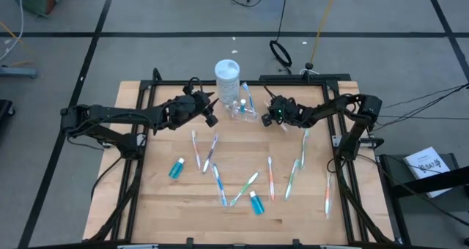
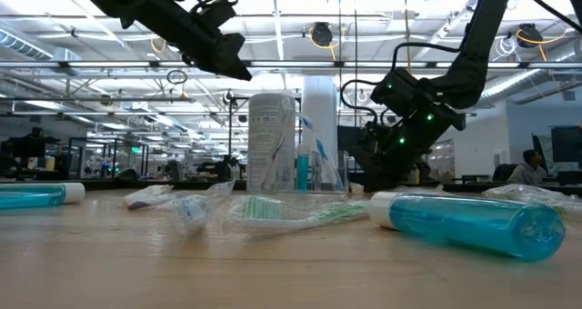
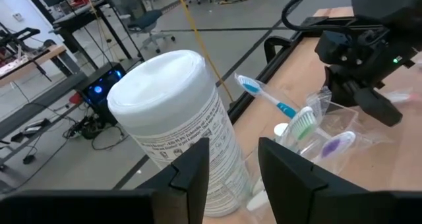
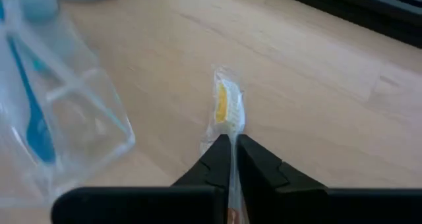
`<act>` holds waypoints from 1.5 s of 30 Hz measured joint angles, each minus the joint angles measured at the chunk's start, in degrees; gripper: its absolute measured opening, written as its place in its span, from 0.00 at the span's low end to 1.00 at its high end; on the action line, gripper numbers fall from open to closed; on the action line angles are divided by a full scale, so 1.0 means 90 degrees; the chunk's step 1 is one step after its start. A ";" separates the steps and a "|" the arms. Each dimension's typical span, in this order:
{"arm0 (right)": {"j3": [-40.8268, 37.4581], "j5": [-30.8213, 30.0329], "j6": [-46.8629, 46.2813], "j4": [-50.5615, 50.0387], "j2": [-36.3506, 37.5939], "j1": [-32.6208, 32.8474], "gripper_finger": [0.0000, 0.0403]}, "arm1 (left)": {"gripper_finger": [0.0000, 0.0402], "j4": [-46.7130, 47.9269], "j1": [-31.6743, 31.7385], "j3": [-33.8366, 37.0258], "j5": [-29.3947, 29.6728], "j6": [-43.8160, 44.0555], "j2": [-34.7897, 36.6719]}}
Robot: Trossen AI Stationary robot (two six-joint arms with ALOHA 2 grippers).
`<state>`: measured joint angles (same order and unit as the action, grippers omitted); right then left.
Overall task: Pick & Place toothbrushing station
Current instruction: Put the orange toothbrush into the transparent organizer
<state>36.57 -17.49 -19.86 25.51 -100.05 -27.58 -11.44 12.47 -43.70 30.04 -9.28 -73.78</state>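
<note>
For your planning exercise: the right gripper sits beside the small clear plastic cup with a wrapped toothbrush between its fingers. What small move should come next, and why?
Probably lift. The right gripper has shut on the wrapped yellow-bristled toothbrush, which lies low over the wooden table, with the small clear plastic cup close beside it. Raising it would likely clear the cup's rim before carrying it over.

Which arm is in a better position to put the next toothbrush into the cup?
The right. Its gripper is shut on a yellow-headed toothbrush right beside the clear cup. The left gripper is open and empty near the white-lidded jar.
</note>
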 joint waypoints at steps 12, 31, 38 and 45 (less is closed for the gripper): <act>-0.0016 -0.0449 0.0988 -0.0761 0.2059 0.0533 0.00 | 0.34 -0.0092 0.0000 0.0000 0.0002 0.0012 0.0000; 0.0001 -0.0530 0.3079 0.4124 0.2015 0.1358 0.00 | 0.34 -0.0257 0.0000 0.0000 0.0000 -0.0144 -0.0002; 0.0033 -0.0576 0.3355 0.4985 0.0900 0.1338 0.00 | 0.34 -0.0273 0.0000 0.0000 -0.0004 -0.0126 -0.0002; 0.0035 -0.0891 0.3850 0.5958 0.0051 0.1138 0.00 | 0.34 -0.0276 0.0000 0.0000 -0.0007 -0.0121 -0.0002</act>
<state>36.88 -25.51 14.79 79.14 -99.60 -17.34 -13.93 12.47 -43.70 29.98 -10.37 -73.80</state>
